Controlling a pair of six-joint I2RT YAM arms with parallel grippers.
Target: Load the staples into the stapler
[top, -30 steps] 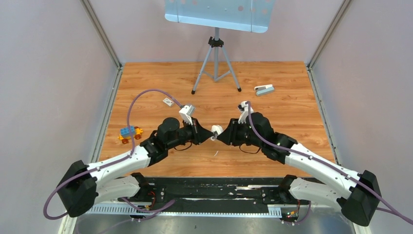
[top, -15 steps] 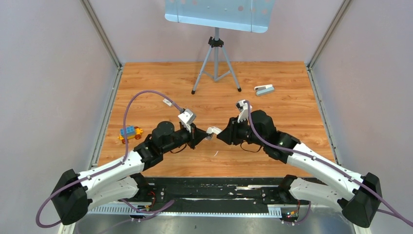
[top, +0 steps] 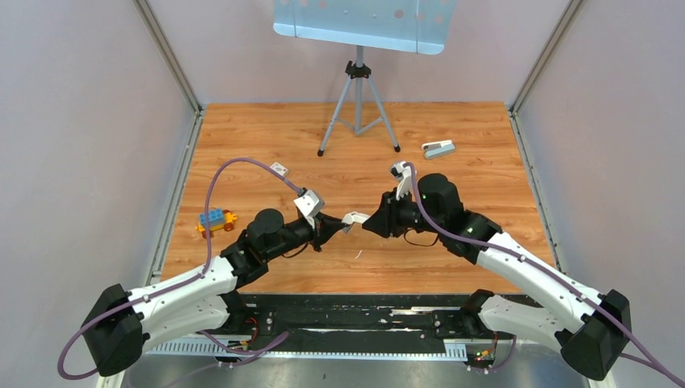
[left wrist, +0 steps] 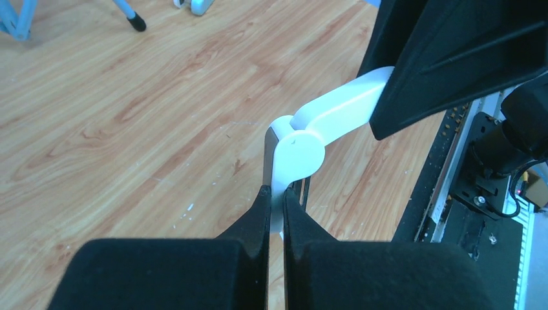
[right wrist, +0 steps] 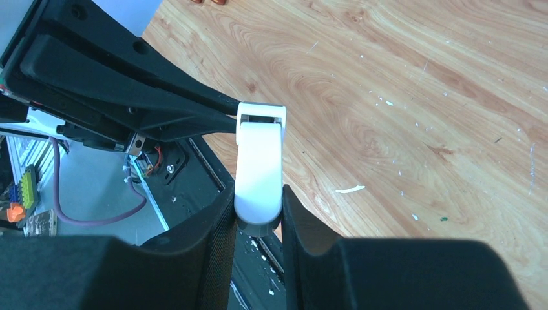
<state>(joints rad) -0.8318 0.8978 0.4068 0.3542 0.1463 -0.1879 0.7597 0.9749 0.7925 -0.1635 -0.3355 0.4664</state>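
Both grippers hold the stapler (top: 353,217) in the air between them, above the table's middle. It looks pale, almost white, and is folded open at its round hinge (left wrist: 298,152). My left gripper (top: 338,227) is shut on one white half (left wrist: 276,194). My right gripper (top: 367,220) is shut on the white half with a dark underside (right wrist: 258,168), its fingertips either side (right wrist: 258,190). The staples do not show in any view.
A small white carton (top: 279,169) lies at the back left. A small grey-blue and white object (top: 439,149) lies at the back right. A tripod (top: 358,105) stands at the back middle. A toy of blue and orange bricks (top: 214,220) is at the left. A white scrap (top: 358,255) lies under the grippers.
The left arm has drawn back to the left and turned its wrist. The right arm has lifted a little. The stapler stays held between them and looks more unfolded.
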